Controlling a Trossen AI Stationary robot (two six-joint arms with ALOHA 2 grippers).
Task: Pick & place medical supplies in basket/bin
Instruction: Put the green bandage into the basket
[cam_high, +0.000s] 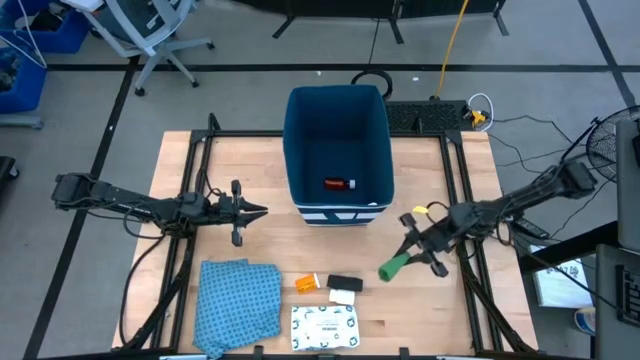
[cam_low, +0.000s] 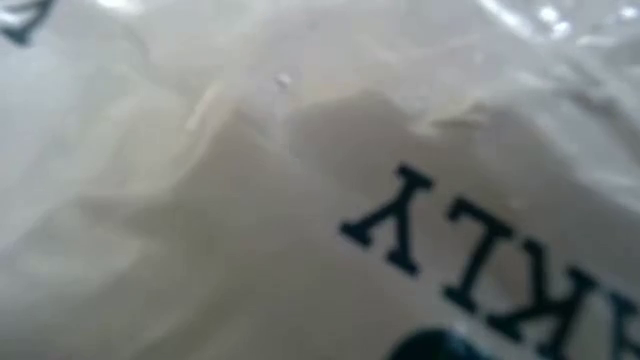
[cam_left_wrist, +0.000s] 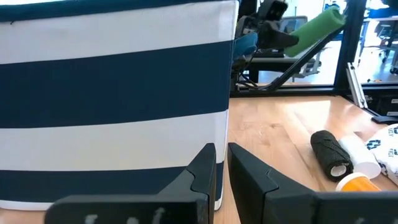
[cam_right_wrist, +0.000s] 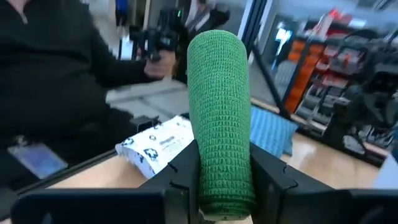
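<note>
The tabletop (cam_high: 420, 330) is pale wood with a smooth, faintly grained finish, edged by black metal framing (cam_high: 190, 250). At its centre stands the bin (cam_high: 337, 150), soft matt fabric in dark blue with white stripes woven all down its near wall. Just off the bin's near right corner, the green bandage roll (cam_right_wrist: 221, 118) has a rough, crinkled, net-like weave, gripped between matt black plastic fingers (cam_right_wrist: 174, 174). Nearer than the bin lie a soft blue patterned cloth (cam_high: 238, 300), a glossy crinkled white pouch (cam_high: 325, 327) and a black bandage roll (cam_left_wrist: 331, 154) of coarse matt weave.
</note>
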